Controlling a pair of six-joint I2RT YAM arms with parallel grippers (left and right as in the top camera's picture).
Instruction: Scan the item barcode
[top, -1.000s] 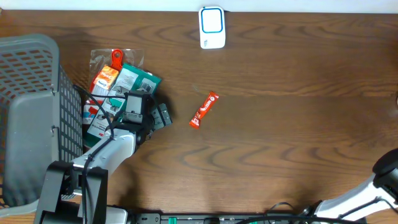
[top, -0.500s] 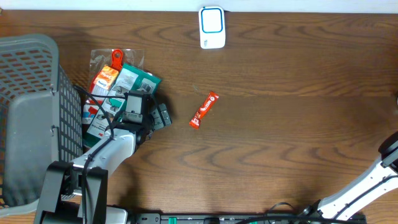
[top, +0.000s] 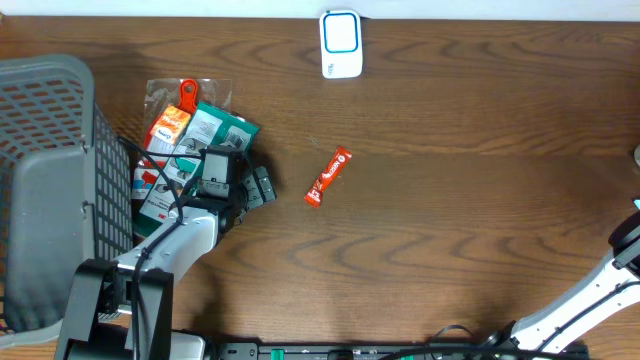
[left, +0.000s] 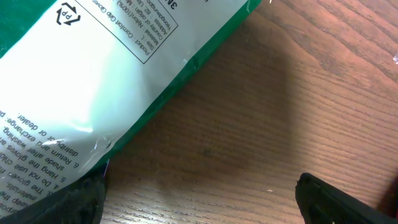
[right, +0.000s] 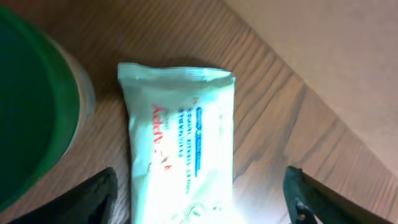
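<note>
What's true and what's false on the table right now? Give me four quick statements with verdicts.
1. The red snack bar lies alone on the bare table, apart from the packet pile. True.
2. The scanner sits inside the basket. False: it stands at the table's far edge.
3. The right fingers are spread apart, with a white wipes packet lying on the table in front of them. True.
4. The left fingers are clamped on the green packet. False: they are wide open, gripping nothing.
</note>
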